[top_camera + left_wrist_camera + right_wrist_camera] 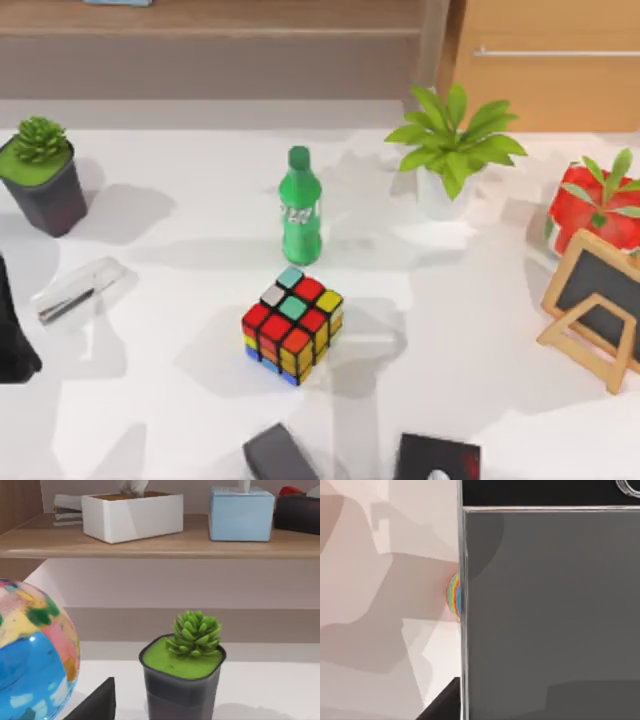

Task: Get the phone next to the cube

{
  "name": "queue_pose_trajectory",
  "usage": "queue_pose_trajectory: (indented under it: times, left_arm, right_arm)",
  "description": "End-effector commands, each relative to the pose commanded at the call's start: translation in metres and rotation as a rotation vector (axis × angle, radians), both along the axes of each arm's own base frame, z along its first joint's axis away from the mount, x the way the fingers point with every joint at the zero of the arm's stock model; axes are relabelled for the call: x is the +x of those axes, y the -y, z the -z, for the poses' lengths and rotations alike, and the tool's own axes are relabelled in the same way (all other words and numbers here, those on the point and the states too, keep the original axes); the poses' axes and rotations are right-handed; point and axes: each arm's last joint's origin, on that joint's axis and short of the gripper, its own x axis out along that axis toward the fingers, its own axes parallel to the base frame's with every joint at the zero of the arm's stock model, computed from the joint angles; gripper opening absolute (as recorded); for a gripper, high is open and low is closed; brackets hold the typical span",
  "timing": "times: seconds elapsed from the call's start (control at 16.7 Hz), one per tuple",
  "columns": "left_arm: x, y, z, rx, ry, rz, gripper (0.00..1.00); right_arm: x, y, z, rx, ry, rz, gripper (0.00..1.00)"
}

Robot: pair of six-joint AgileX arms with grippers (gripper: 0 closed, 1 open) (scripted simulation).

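Phone: the flat grey glossy-screened smartphone with a silver rim and black bezel [550, 610] sat right in front of the right wrist camera, its long silver edge running straight up the frame. Where it lay in relation to the cube could not be told.
Cube: the black-framed 3x3 puzzle cube with red, yellow, green, orange, blue and white stickers [292, 325] rested on the white tabletop [470, 340] just below the middle of the top view, turned corner-on.
Right gripper: a dark tip [442, 702] showed at the lower edge of the right wrist view, just beside the phone's rim. Whether the jaws were apart or together could not be told.
Left gripper: a dark tip [95, 702] showed low in the left wrist view, and the black left arm [10, 345] sat at the top view's left edge. The state of its jaws could not be told.
Behind the cube: a green plastic soda bottle [300, 208] stood upright, near it but apart.
Left side: a spiky green succulent in a dark grey pot [42, 175] stood at upper left, with a pale flat rectangular item bearing a dark strip [80, 288] below it.
Right side: a leafy plant in a white pot [450, 150] and a small wood-framed chalkboard easel [595, 310].
Bottom edge: a small dark grey block [278, 455] and a black box with a red mark [437, 458].
Also seen: a multicoloured ball [30, 655].
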Motion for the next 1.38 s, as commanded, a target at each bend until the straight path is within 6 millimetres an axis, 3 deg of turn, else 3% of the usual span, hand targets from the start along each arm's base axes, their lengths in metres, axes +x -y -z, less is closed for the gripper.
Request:
queue_pose_trajectory:
  times: [0.36, 0.66, 1.02, 1.2, 1.38]
  left_arm:
    - [0.0, 0.0, 0.0, 0.0, 0.0, 0.0, 1.0]
    - [0.0, 0.0, 0.0, 0.0, 0.0, 0.0, 1.0]
    - [0.0, 0.0, 0.0, 0.0, 0.0, 0.0, 1.0]
    - [0.0, 0.0, 0.0, 0.0, 0.0, 0.0, 1.0]
    - [0.0, 0.0, 0.0, 0.0, 0.0, 0.0, 1.0]
  right_arm:
    - [0.012, -0.107, -0.039, 0.135, 0.088, -0.021, 0.0]
    - [0.002, -0.195, -0.044, 0.254, 0.034, -0.021, 0.0]
    - [-0.017, -0.276, -0.004, 0.272, -0.158, 0.035, 0.0]
    - [-0.025, -0.301, 0.027, 0.225, -0.259, 0.082, 0.0]
    - [-0.03, -0.313, 0.055, 0.168, -0.335, 0.13, 0.0]
